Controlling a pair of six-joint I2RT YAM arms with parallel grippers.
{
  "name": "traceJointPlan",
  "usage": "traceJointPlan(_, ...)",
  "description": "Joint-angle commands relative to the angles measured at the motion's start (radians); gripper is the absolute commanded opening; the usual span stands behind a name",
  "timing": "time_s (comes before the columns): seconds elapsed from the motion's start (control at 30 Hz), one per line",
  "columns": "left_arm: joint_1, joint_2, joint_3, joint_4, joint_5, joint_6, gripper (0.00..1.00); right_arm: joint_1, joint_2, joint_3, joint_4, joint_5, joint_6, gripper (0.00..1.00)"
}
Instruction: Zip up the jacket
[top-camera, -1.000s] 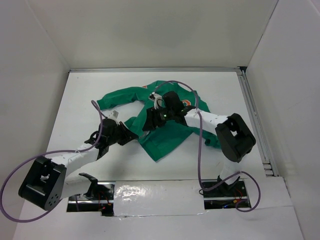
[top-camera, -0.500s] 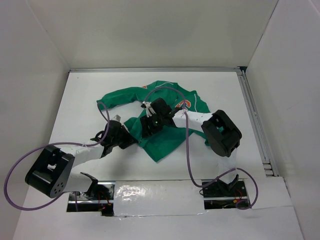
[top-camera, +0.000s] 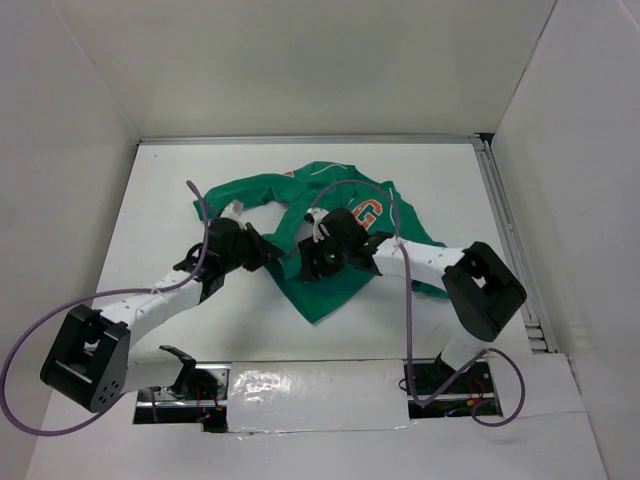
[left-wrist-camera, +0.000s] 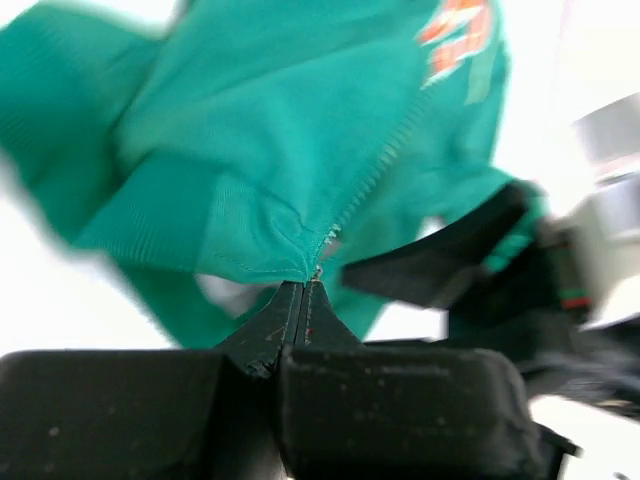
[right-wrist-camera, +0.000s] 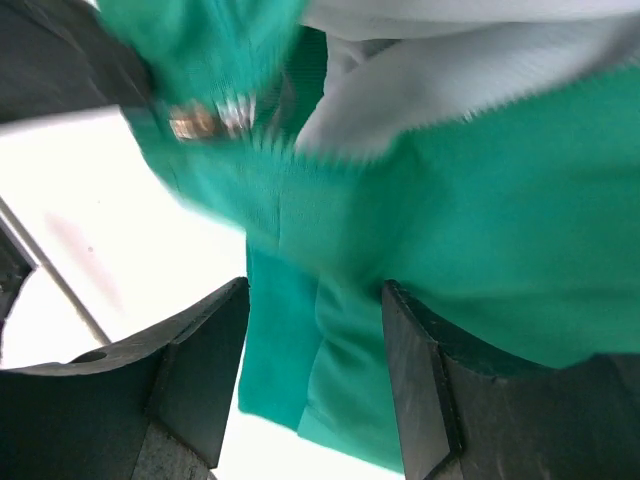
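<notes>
The green jacket (top-camera: 345, 215) lies crumpled mid-table, its orange "G" patch (top-camera: 369, 212) facing up. My left gripper (top-camera: 264, 252) is shut on the bottom hem corner of the jacket (left-wrist-camera: 230, 150), right at the foot of the pale zipper (left-wrist-camera: 372, 170). My right gripper (top-camera: 308, 264) is just to the right of it, over the lower front panel. In the right wrist view its jaws (right-wrist-camera: 315, 292) stand open with green fabric (right-wrist-camera: 480, 250) hanging between them, not pinched. A small metal zipper piece (right-wrist-camera: 208, 119) shows above the jaws, blurred.
White table (top-camera: 170, 180) with white walls on three sides. A metal rail (top-camera: 508, 240) runs along the right edge. Purple cables (top-camera: 200, 215) loop over both arms. The right gripper's black body (left-wrist-camera: 470, 265) sits close beside the left fingertips.
My left gripper moved farther from the bases, taking the hem with it. My right gripper shifted slightly right and nearer. The jacket lies about as crumpled as before, but the "G" patch now shows fully.
</notes>
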Motion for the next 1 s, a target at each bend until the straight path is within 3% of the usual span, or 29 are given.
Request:
traceJointPlan(0.0,-0.008,-0.03,0.097,0.013,0.053,0.061,0.0,-0.02,-0.126,-0.059,0.134,0.072,0.063,0.63)
traceJointPlan(0.13,-0.02,-0.021,0.166,-0.02,0.08,0.1,0.0,-0.07,-0.241,-0.157,0.251,0.117,0.141,0.63)
traceJointPlan(0.33,-0.037,-0.023,0.211,-0.029,0.073,0.152,0.0,-0.181,-0.37,-0.196,0.343,-0.018,0.181,0.64)
traceJointPlan(0.47,-0.045,-0.009,0.213,-0.036,0.051,0.173,0.0,-0.191,-0.284,-0.122,0.343,-0.07,0.175,0.63)
traceJointPlan(0.6,-0.045,-0.009,0.17,-0.032,0.043,0.146,0.0,-0.191,-0.147,-0.01,0.32,-0.123,0.15,0.53)
traceJointPlan(0.73,-0.042,-0.026,0.113,-0.035,0.014,0.126,0.0,-0.15,-0.042,0.019,0.283,-0.028,0.069,0.47)
traceJointPlan(0.97,-0.026,-0.017,0.082,-0.098,-0.052,0.094,0.0,-0.113,0.079,0.106,0.209,0.021,-0.02,0.49)
